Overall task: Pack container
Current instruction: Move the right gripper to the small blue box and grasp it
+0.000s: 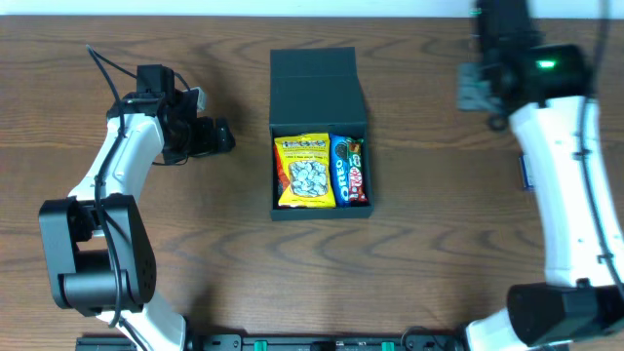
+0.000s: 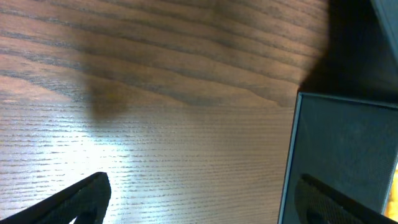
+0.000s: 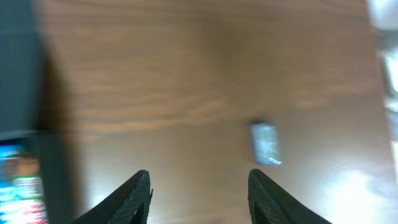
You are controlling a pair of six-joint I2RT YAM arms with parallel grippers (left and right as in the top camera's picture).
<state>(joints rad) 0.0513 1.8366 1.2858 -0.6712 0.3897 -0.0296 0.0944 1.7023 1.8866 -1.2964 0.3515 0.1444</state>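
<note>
At the left of the overhead frame my left arm (image 1: pixel 122 156) reaches toward the middle. The left jaws are spread wide over the counter (image 1: pixel 409 263) with nothing between them, and the wrist view shows one finger (image 2: pixel 87 199) at lower left and the other at lower right. The container (image 1: pixel 317 93) sits at centre frame, lid folded back toward the top edge. It holds a yellow packet (image 1: pixel 305 171), a blue packet (image 1: pixel 340 174) and a red bar (image 1: pixel 358 177) side by side. At upper right is my right arm (image 1: pixel 561 166). The right jaws stand apart and empty, with a small blurred silvery thing (image 3: pixel 264 143) lying beyond them.
</note>
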